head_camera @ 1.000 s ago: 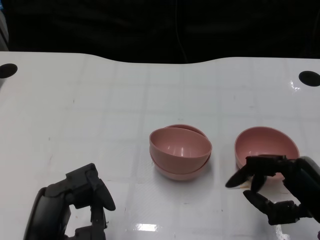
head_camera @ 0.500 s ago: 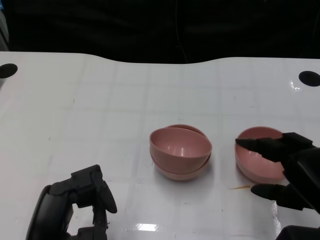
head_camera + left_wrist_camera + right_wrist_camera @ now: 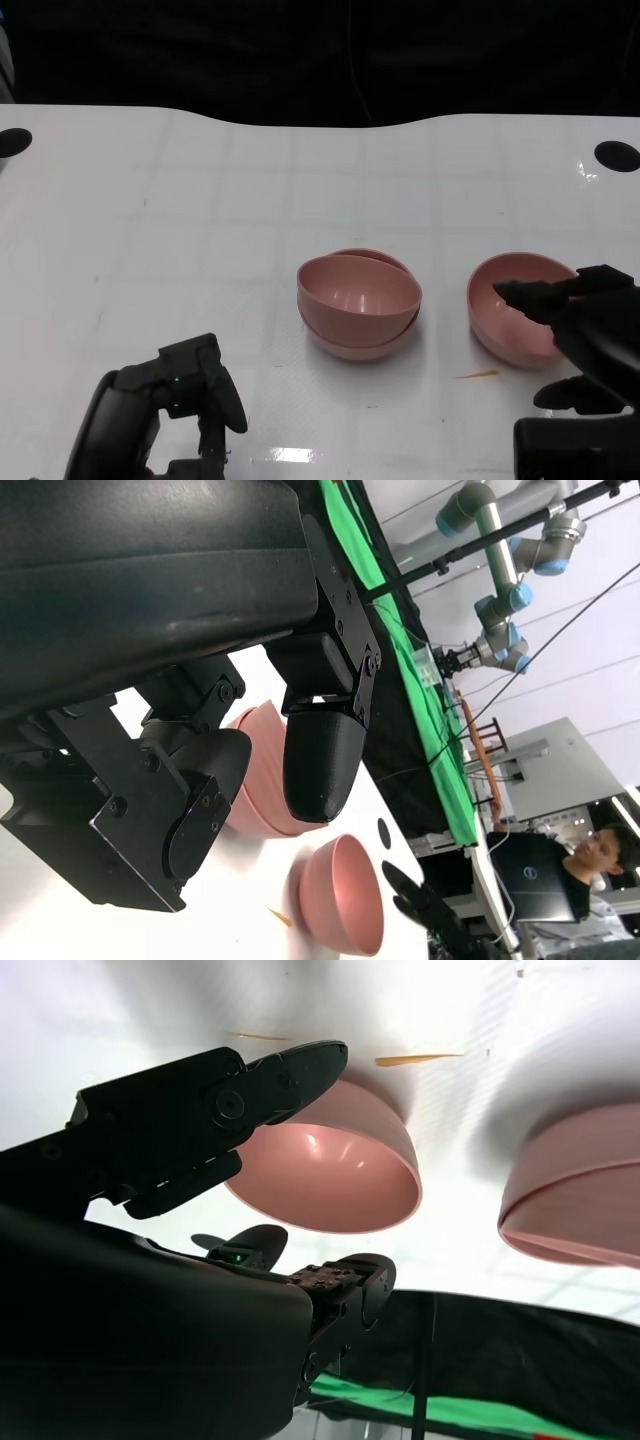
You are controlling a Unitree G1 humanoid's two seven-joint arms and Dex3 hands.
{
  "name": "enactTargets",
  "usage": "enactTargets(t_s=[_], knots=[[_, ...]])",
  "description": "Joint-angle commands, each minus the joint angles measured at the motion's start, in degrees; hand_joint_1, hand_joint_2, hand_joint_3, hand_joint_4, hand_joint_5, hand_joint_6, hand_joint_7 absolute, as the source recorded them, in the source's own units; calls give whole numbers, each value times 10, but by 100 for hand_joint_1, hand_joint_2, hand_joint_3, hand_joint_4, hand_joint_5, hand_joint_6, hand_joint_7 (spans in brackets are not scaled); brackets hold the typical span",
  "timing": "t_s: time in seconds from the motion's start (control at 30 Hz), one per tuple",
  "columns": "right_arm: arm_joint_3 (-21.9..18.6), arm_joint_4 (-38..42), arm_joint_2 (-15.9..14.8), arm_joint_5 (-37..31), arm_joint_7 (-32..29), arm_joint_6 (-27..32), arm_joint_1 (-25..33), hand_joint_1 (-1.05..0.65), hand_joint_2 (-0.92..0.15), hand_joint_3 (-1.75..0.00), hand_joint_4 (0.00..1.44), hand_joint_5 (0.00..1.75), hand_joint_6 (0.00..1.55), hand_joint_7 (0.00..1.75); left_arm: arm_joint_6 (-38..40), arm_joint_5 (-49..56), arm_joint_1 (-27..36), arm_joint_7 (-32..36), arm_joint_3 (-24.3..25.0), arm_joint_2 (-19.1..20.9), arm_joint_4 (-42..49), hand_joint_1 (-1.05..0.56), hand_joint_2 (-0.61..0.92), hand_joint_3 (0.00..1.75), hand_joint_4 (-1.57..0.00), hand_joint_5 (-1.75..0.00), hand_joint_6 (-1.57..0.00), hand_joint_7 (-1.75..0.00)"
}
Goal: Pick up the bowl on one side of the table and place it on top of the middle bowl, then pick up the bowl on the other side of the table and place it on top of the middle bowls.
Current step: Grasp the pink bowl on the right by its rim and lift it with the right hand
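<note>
One pink bowl is seen nested, slightly tilted, in another at the centre of the white surface; this stack is taken as the middle bowls with the first placement done. The remaining bowl sits upright to the right of the stack, apart from it. The right hand is positioned at this bowl's near right side, fingers spread wide, one finger reaching over the rim above the hollow and another lying lower on the near side; no grip is judged closed yet. The bowl lies just far-left of this hand. The left hand is held at the near left, well apart from both, fingers curled in on nothing. A thin yellow sliver lies near the bowl.
</note>
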Motion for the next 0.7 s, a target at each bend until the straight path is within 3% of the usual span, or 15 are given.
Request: enactTargets(t_s=[0.03,0.27,0.3,0.4,0.53,0.6,0.63,0.7], knots=[[19,33,-18,-6,0,-1,-23,-51,-84,0,26,41,33,3,1,7,8,2,1,3,-13,17,23,172,-100,-173,-90,-156],[48,89,-25,-13,-28,-7,-54,-51,-85,0,31,37,35,2,-1,13,8,2,-1,0,-13,17,22,173,-99,-174,-91,-155],[58,118,-23,-18,-42,-13,-69,-47,-86,0,45,34,47,5,-3,14,7,2,-3,-2,-11,15,21,173,-99,-174,-91,-155],[81,182,-21,-24,-70,-19,-104,-41,-88,-1,72,22,64,4,-1,18,6,3,-4,-3,-11,14,20,173,-99,-174,-91,-156],[104,241,-21,-23,-103,-33,-136,-37,-91,-1,96,21,77,5,-1,17,4,0,-2,0,-9,12,21,173,-98,-174,-90,-156],[115,271,-20,-23,-122,-39,-150,-36,-92,-1,98,37,83,2,0,17,4,-2,-1,2,-8,11,21,173,-98,-175,-89,-156],[122,289,-18,-26,-135,-41,-159,-32,-92,-2,92,72,93,3,1,15,5,-3,-1,2,-8,11,22,172,-97,-175,-88,-155],[136,323,-15,-31,-166,-45,-175,-31,-92,-2,85,100,100,2,0,14,5,-4,0,3,-6,10,23,171,-97,-175,-88,-155]])
